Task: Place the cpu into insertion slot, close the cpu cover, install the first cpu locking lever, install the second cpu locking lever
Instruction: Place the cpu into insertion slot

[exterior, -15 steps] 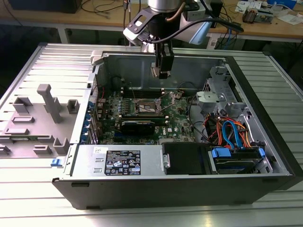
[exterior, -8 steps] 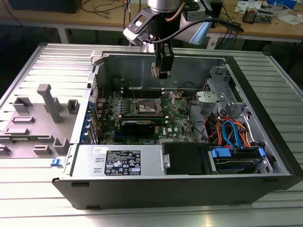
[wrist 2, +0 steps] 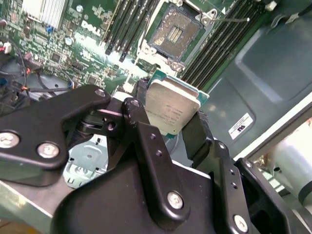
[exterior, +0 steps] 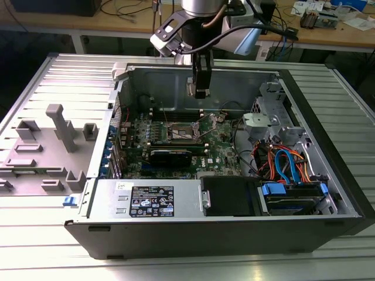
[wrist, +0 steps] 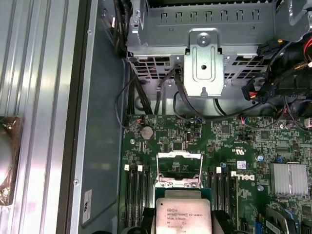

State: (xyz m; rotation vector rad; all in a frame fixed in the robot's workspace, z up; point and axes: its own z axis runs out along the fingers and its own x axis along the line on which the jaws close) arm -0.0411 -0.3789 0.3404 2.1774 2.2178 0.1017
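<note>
Second wrist view | gripper (wrist 2: 168,127) holds cpu (wrist 2: 171,103) | silver-grey top, green edge

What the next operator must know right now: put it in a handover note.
Gripper: shut on the cpu, held above the motherboard.
Insertion slot: open and empty.
Cpu cover: swung open.
Done: the cpu is in the grip.
Left: the cpu is not seated, the cover is not closed, and the locking levers are not latched.
</note>
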